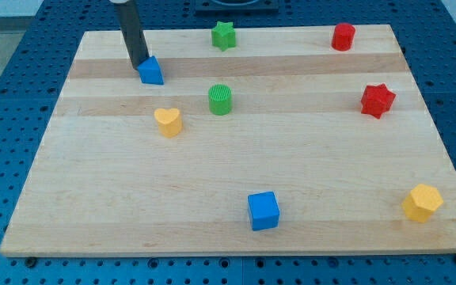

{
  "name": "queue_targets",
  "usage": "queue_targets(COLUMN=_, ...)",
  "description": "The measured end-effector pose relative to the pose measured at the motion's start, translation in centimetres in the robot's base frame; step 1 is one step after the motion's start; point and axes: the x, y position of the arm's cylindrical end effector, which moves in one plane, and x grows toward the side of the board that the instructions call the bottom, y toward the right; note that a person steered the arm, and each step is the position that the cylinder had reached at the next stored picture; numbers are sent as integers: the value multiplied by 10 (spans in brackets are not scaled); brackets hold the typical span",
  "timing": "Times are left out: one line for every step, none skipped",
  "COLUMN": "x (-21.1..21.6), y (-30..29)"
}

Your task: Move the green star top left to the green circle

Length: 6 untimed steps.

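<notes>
The green star lies near the board's top edge, a little left of centre. The green circle stands below it, apart from it. My tip is at the upper left of the board, touching the upper left side of a blue triangle-like block. The tip is well to the left of both green blocks.
A yellow heart lies left of the green circle. A red cylinder and a red star are at the right. A blue cube and a yellow hexagon sit near the bottom of the wooden board.
</notes>
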Motion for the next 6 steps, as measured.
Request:
queue_targets(x=19, y=19)
queue_targets(x=23, y=27)
queue_targets(x=-16, y=27)
queue_targets(x=-48, y=28)
queue_targets(x=-88, y=56)
queue_targets(x=-109, y=69)
